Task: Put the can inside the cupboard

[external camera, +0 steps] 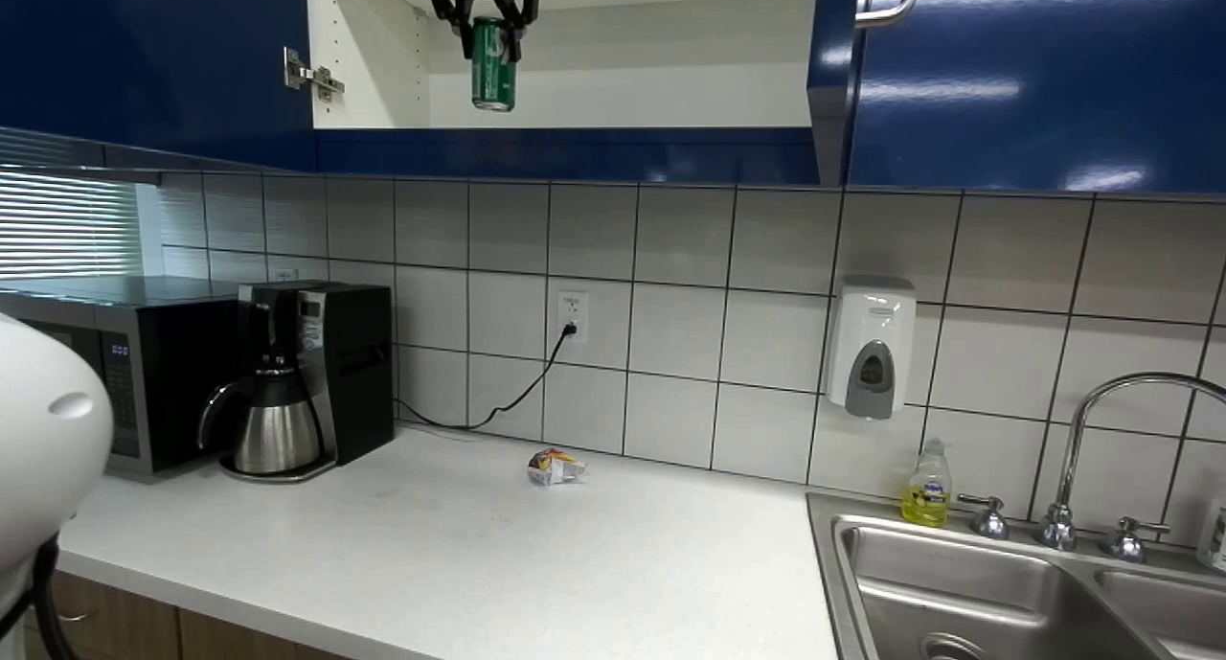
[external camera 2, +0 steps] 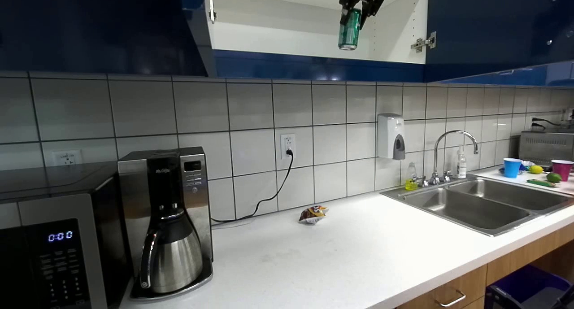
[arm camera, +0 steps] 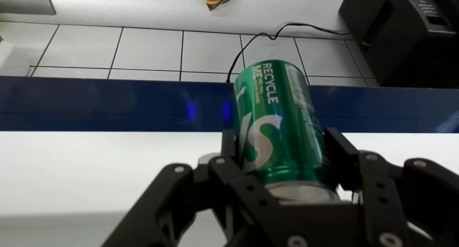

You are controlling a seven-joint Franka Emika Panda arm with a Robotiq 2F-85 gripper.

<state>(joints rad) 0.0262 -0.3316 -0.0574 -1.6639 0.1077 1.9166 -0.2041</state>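
Observation:
The green can (external camera: 493,83) is held upright in my gripper (external camera: 492,53); both also show in an exterior view, the can (external camera 2: 349,35) and the gripper (external camera 2: 353,22). In the wrist view the can (arm camera: 272,107) sits between the two black fingers (arm camera: 279,143), its silvery end towards the palm. The fingers are shut on its sides. The cupboard (external camera: 651,76) is open, with a white interior and a blue lower edge; it also shows in an exterior view (external camera 2: 269,35). The can appears before the opening, above that edge. I cannot tell whether it is past the front.
Blue doors (external camera: 153,56) (external camera 2: 497,26) stand beside the opening, with a metal hinge (external camera: 314,74). Below are a coffee maker (external camera: 359,373), a microwave (external camera 2: 49,237), a snack wrapper (external camera: 554,466), a soap dispenser (external camera: 874,344) and a sink (external camera: 948,564).

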